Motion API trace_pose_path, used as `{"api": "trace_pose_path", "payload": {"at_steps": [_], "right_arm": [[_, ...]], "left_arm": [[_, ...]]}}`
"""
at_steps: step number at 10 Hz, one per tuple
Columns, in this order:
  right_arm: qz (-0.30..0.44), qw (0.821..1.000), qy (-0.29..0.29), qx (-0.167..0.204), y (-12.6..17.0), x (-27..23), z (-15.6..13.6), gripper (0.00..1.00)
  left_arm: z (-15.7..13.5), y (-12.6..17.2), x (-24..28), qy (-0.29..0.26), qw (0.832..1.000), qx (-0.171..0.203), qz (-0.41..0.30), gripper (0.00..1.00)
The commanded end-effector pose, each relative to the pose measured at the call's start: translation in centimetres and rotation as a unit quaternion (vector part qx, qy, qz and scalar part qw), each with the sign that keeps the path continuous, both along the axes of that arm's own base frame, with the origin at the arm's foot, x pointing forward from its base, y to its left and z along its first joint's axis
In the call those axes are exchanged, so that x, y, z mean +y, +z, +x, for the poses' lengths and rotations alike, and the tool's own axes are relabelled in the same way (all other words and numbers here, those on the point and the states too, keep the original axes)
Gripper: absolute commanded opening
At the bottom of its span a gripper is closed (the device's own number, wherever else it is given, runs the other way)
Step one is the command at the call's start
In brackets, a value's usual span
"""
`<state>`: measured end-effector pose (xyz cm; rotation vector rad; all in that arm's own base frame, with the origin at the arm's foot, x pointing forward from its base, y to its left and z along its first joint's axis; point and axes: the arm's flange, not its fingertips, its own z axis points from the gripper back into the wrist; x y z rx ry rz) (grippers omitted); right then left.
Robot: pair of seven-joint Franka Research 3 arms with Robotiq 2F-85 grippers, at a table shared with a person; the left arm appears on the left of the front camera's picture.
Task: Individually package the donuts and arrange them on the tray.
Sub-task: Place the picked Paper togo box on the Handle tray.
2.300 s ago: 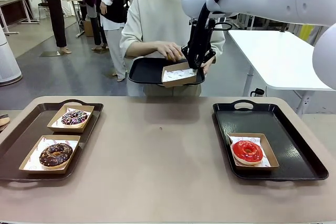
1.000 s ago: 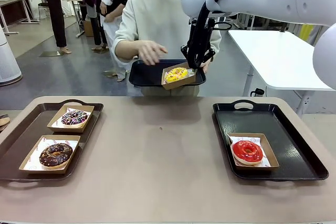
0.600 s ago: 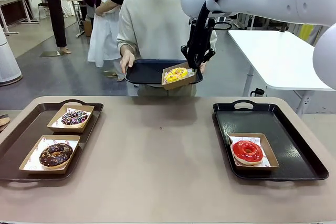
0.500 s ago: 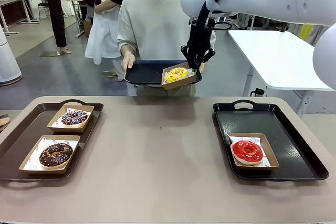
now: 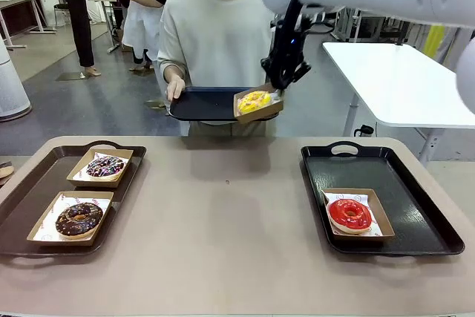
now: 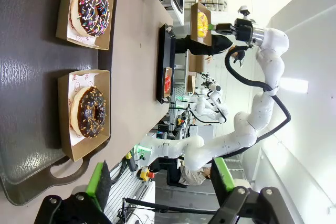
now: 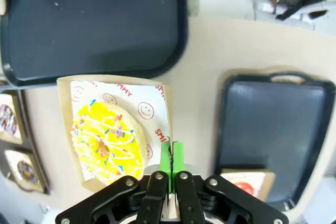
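Across the shared table point(image 5: 223, 213), two dark trays frame the work: the left tray point(image 5: 44, 176) carries two boxed donuts, the sprinkled chocolate donut point(image 5: 105, 166) toward the far end and the dark chocolate donut point(image 5: 79, 218) nearer me, while the right tray point(image 5: 415, 206) holds the red donut point(image 5: 349, 214) in its paper-lined box at the near end, leaving room beyond it for another.

At the far side a person holds a black serving tray point(image 5: 204, 103) level by its edge, in my judgement as the hand-over spot where boxes get filled.

My right gripper point(image 7: 169, 157) is pinched tight on the rim of a cardboard box point(image 7: 65, 85), the green pads nearly meeting on the thin wall, so the box hangs slightly tilted off the serving tray's corner with the yellow donut point(image 7: 107, 142) seated inside. Gripping the wall rather than the pastry keeps the glaze untouched.

My left gripper point(image 6: 160, 182) hangs with its fingers spread wide and nothing between them, off beyond the edge of the left tray.

The box liner bears smiley faces and red lettering; I can read "MMY" and "SM", the rest cut off. On my right arm's white casing, lettering is too cropped to read.
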<state>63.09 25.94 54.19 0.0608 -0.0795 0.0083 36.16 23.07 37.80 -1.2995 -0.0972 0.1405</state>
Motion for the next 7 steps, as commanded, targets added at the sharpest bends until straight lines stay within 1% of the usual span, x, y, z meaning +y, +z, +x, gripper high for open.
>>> {"api": "trace_pose_path", "payload": {"at_steps": [1,2,3,4,5,6,7], "right_arm": [[0.017,1.0,0.019,0.007,4.3,-5.8,-3.2,0.01],[0.022,1.0,0.014,-0.001,5.7,-9.1,-4.3,0.01],[0.018,1.0,0.004,-0.014,6.4,-12.9,-5.2,0.01],[0.016,1.0,-0.012,-0.02,5.9,-16.2,-5.4,0.01],[0.004,1.0,-0.008,-0.022,4.9,-19.2,-5.5,0.01],[0.002,0.999,-0.008,-0.033,3.7,-21.6,-5.5,0.01],[-0.003,0.999,-0.012,-0.034,2.0,-23.4,-5.2,0.01]], "left_arm": [[-0.1,0.1,0.0,0.001,1.0,-0.002,0.0,1.0],[-0.1,0.1,0.0,0.001,1.0,-0.002,0.0,1.0],[-0.1,0.1,0.0,0.001,1.0,-0.002,0.0,1.0],[-0.1,0.1,0.0,0.001,1.0,-0.002,0.0,1.0],[-0.1,0.1,0.0,0.001,1.0,-0.002,0.0,1.0],[-0.1,0.1,0.0,0.001,1.0,-0.002,0.0,1.0],[-0.1,0.1,0.0,0.001,1.0,-0.002,0.0,1.0]]}}
